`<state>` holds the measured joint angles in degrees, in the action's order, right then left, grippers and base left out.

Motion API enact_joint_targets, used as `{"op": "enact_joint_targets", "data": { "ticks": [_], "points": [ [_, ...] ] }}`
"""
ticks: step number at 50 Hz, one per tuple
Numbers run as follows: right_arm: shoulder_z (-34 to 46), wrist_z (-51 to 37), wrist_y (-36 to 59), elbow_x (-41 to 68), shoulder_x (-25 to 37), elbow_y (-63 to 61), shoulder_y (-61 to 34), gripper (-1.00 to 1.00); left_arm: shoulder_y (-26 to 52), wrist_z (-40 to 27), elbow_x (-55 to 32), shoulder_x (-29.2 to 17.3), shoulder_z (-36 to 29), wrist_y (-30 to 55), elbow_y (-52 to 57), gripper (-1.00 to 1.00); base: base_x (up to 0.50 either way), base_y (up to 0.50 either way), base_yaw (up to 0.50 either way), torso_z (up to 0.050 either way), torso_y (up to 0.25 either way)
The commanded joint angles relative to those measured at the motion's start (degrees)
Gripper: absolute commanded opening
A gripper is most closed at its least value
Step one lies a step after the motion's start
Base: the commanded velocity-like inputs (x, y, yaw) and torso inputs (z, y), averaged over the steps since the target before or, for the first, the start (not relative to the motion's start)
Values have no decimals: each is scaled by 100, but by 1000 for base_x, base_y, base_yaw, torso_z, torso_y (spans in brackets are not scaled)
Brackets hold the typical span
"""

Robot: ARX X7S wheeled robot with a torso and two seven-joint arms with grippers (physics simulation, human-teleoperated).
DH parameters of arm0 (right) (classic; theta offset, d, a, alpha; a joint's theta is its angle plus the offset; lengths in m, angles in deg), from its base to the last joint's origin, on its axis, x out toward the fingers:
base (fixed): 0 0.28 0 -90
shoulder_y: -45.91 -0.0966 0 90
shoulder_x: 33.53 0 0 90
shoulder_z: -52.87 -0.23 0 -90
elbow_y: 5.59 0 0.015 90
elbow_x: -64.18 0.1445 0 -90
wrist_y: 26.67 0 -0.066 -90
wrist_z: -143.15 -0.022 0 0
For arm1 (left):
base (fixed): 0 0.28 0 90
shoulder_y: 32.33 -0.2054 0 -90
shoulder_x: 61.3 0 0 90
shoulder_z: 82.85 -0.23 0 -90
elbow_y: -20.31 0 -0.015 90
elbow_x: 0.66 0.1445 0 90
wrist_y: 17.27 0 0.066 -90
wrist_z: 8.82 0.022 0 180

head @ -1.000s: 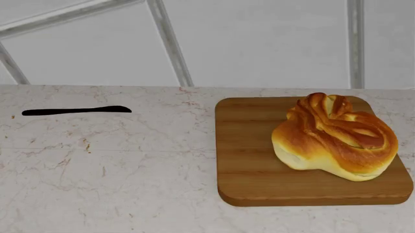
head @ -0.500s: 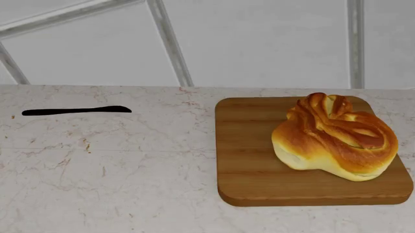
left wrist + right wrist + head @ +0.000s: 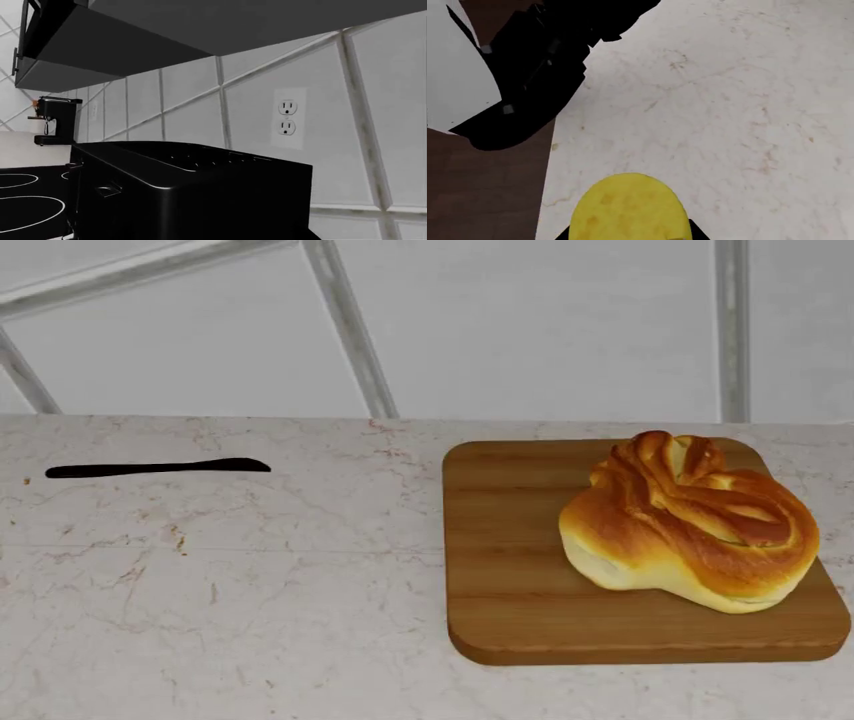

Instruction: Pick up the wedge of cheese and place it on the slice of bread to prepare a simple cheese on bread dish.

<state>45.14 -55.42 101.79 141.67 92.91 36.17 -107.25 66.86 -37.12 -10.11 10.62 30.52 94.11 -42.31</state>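
Cheese on bread, transfer stage: nothing has moved in the head view over the last second.

Left wrist view: black toaster [image 3: 193, 192], wall outlet [image 3: 287, 117], coffee machine [image 3: 55, 120], stovetop and cabinets. The left gripper is not visible, and neither are any task things.
Head view: the slice of bread [image 3: 690, 523] sits on the wooden board [image 3: 514, 570], toward its right rear, with its top bare. A black knife [image 3: 158, 468] lies well apart to the board's left. No arm and no cheese are seen, so delivery is judged not yet begun.
Right wrist view: this alone shows the wedge of cheese [image 3: 628, 207], close under the camera over the marble counter [image 3: 727, 100]. Dark slivers of the right gripper [image 3: 628, 234] touch both its flanks, so it is judged clamped on the cheese. Its place relative to the board cannot be told.
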Motion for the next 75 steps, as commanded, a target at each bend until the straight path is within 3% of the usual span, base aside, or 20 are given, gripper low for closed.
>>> {"op": "enact_joint_targets", "data": {
  "ticks": [1, 10, 16, 32, 45, 65, 75],
  "points": [
    [-446, -888, -6, 405, 597, -617, -548, -100, -109, -14, -1, -75, -42, 4, -252, 100, 0, 0, 0, 0, 0],
    [-1075, -1911, -277, 1209, 1470, -950, -1324, -100, -111, -22, -6, -93, -54, 23, -244, 100, 5, 6, 1, 0, 0],
    [-1449, -1846, -690, 1145, 2352, -809, -1345, -100, -111, -34, -1, -99, -67, 31, -253, 100, 5, 4, 2, 0, 0],
    [-1855, -2185, -1607, 818, 2738, 392, -1038, -100, -130, -53, -20, -100, -58, -18, -279, 100, 4, 7, 2, 0, 0],
    [-2008, -2304, -1899, 972, 2565, 1531, -1001, -100, -118, -74, -34, -117, -73, 36, -249, 100, 2, 8, 2, 0, 0],
    [-2104, -2698, -1136, 2049, 1572, 4544, -1883, -100, -144, -104, -58, -131, -62, 42, -226, 100, 3, 7, 2, 0, 0],
    [-2160, -3102, -769, 2700, 1197, 5485, -2267, -100, -148, -120, -64, -139, -63, 44, -231, 100, 1, 6, 3, 0, 0]
  ]
}}
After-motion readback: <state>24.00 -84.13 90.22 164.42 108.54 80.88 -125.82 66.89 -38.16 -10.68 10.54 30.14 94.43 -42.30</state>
